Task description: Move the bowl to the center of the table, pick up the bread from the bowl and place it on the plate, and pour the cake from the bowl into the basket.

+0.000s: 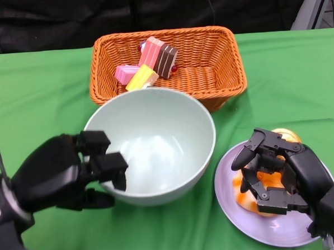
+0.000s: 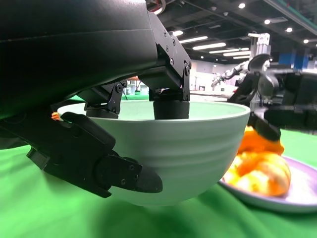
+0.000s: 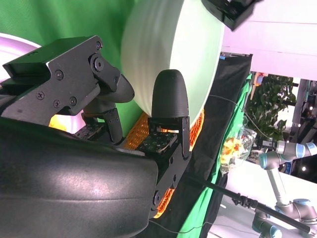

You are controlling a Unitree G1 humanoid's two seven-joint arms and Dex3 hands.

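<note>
bowl [image 1: 157, 145] sits empty near table centre, left hand [image 1: 63, 172] clamped on its rim; cake [image 1: 147, 64] lies in the basket [image 1: 220, 72], bread [image 1: 271, 181] on the plate [image 1: 230, 200] under the right hand [image 1: 276, 172], still closed, so little remains.

Left hand [image 2: 119, 124] grips the pale green bowl [image 2: 188, 148] at its rim, fingers hooked inside, thumb outside; beside it, bread [image 2: 260, 166] sits on the plate [image 2: 297, 198].

The head camera is looking down over the table. Both wrist cameras are sitting close behind their hands, low, the right one turned sideways; all three are sharing the bowl [image 1: 157, 145].
</note>
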